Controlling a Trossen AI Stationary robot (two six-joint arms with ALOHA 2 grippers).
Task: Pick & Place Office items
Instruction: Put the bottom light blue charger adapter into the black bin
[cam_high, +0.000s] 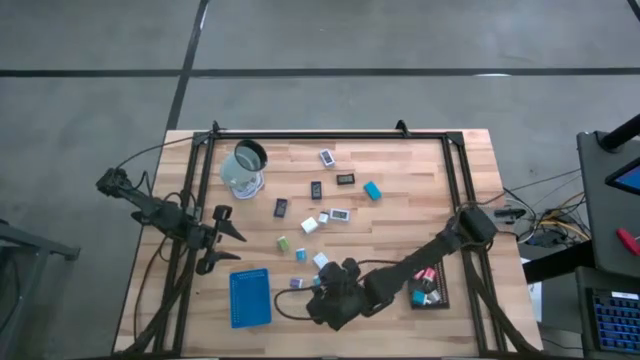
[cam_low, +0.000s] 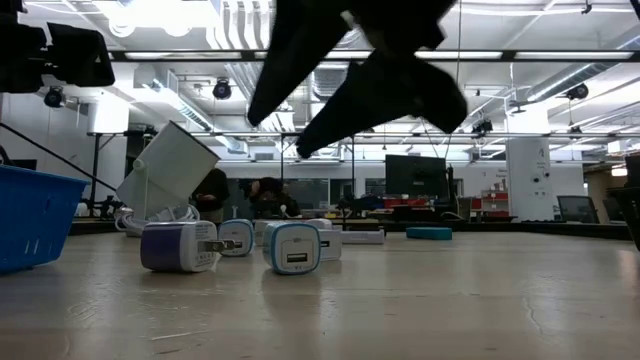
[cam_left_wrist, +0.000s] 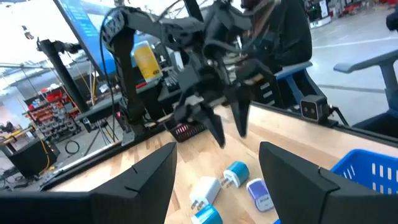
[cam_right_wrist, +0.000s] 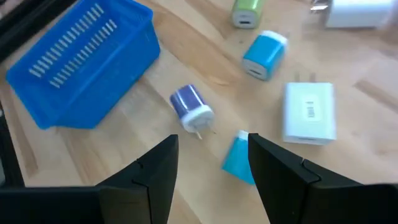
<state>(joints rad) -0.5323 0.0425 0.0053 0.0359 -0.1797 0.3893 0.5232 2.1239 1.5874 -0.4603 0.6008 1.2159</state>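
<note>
Small office items lie scattered on the wooden table (cam_high: 400, 210). My right gripper (cam_right_wrist: 214, 155) hangs open, slanting down, above the near middle. A teal piece (cam_right_wrist: 237, 163) lies beside one finger, and a purple-and-white plug block (cam_right_wrist: 191, 109) lies just beyond. A white block (cam_right_wrist: 309, 112), a teal block (cam_right_wrist: 264, 53) and a green one (cam_right_wrist: 247, 12) lie farther off. In the low view the right gripper's (cam_low: 280, 135) fingers hang well above the blocks (cam_low: 293, 248). My left gripper (cam_high: 240, 247) waits open at the table's left, level.
A blue tray (cam_high: 250, 297) stands at the near left, close to the right gripper. A black tray (cam_high: 430, 292) with a few pieces sits at the near right. A pale grey container lies tipped at the far left. More pieces (cam_high: 345, 179) lie mid-table.
</note>
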